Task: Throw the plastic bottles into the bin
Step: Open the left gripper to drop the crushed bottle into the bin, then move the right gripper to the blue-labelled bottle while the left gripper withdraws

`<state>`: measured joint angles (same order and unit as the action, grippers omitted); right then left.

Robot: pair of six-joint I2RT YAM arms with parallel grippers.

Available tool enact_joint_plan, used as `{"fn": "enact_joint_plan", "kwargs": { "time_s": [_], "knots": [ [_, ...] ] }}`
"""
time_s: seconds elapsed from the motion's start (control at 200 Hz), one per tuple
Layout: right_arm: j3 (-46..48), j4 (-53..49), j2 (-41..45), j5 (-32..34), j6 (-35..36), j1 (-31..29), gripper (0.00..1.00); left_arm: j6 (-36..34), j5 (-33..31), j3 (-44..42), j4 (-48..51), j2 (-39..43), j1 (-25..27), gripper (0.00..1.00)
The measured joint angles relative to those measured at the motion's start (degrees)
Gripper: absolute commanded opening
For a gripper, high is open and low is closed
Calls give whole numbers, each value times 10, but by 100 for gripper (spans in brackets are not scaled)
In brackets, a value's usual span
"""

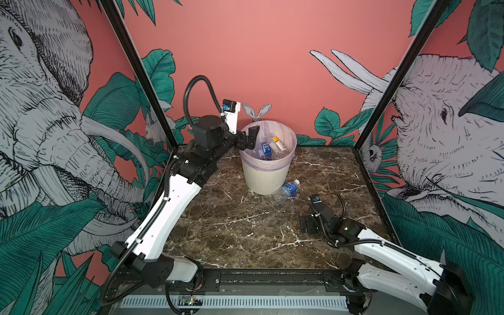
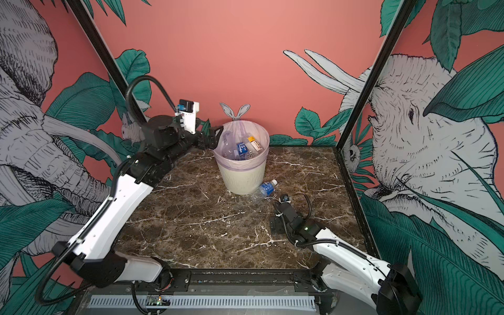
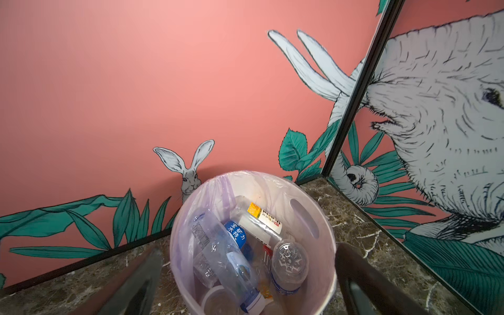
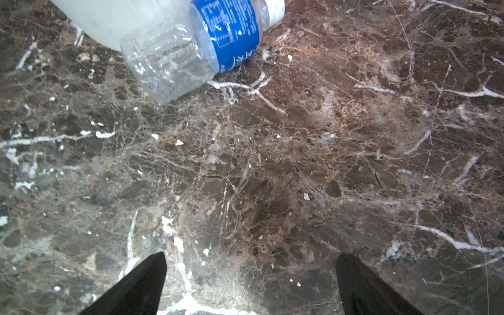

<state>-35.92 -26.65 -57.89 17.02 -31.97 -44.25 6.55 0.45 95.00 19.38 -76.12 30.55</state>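
Stock as I read it from my station:

1. The bin (image 1: 263, 177) (image 2: 242, 177): cream, ribbed and tapered. It stands upright at the far middle of the marble table (image 1: 231, 231). A lilac bag (image 1: 256, 161) lines it and folds down over the rim.

2. The plastic bottles inside the bin, seen through the left wrist camera as a loose heap lying across one another:
- a blue-labelled bottle (image 3: 236, 234)
- a white and yellow labelled bottle (image 3: 266, 218) beyond it
- a clear bottle (image 3: 290, 259) with its moulded base turned up
- further clear ones beneath, which I cannot count

3. One bottle outside the bin (image 1: 287, 190) (image 2: 264, 190): clear, with a blue label and a white cap. It lies on its side on the table. Its body touches the bin's near-right foot, and its cap points away to the far right. It shows in both top views and in the right wrist view (image 4: 196, 46).

4. Left gripper (image 3: 249, 248): raised at the bin's left rim and pointing nearly level above the bin. Its fingers (image 3: 141, 275) are spread wide, both above the bin's left rim, and I see nothing between them.

5. Right gripper (image 4: 251, 254): low over the table on the near-right side, on the near side of the lying bottle and apart from it. Its fingers (image 4: 360, 283) are parted, with only bare marble between them.
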Motion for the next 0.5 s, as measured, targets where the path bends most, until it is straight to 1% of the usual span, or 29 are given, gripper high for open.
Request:
{"fn": "enact_joint_plan", "kwargs": {
  "time_s": [0.105, 0.26, 0.5],
  "knots": [
    [-50, 2, -40, 2, -29, 0, 99, 1, -10, -76, -12, 61, 0, 100],
    [-99, 10, -96, -4, -76, 11, 99, 7, -17, -186, -13, 119, 0, 100],
    [-113, 58, -172, -66, -149, 64, 99, 32, -20, -344, -5, 212, 0, 99]
  ]
}}
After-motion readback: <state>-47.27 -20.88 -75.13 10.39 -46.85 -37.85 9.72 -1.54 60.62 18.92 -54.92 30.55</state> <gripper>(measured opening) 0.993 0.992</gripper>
